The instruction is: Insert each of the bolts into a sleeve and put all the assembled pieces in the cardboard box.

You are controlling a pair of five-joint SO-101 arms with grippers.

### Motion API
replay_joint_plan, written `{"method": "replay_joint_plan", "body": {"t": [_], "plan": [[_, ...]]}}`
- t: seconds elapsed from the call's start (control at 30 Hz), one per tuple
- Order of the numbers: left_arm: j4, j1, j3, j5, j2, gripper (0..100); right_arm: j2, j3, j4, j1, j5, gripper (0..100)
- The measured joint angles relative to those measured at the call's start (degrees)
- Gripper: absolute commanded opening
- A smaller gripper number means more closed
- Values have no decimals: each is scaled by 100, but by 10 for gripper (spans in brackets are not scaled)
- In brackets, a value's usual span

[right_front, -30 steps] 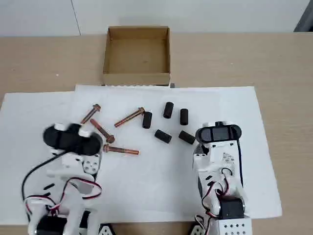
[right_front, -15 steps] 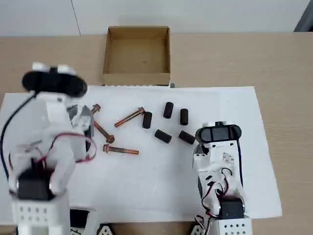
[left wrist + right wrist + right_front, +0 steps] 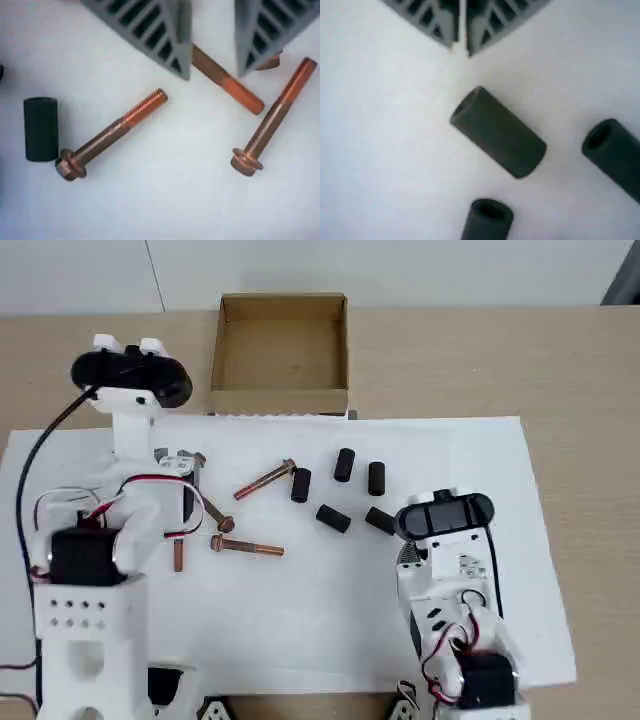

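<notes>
The cardboard box (image 3: 282,400) sits at the tabletop's far edge, just beyond the white paper sheet (image 3: 330,610). On the sheet's left half, the left gripper (image 3: 212,45) straddles one of five loose bolts (image 3: 112,135), jaws spread. On the sheet's right half, the right gripper (image 3: 461,47), fingers pressed together and holding nothing, hangs beside five sleeves (image 3: 497,132).

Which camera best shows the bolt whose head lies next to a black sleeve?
The left wrist view: that bolt is close, with thread and flanged head plain, beside the sleeve. The high view shows it whole but small on the white paper. The right wrist view faces other sleeves.
</notes>
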Motion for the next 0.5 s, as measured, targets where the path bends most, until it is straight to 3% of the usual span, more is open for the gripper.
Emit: {"method": "replay_joint_plan", "body": {"t": [0.2, 0.5], "plan": [[0, 0, 0, -563, 563, 58, 1178, -1284, 334, 158, 229, 84], [105, -97, 0, -668, 1363, 58, 4044, -3323, 774, 44, 264, 68]]}}
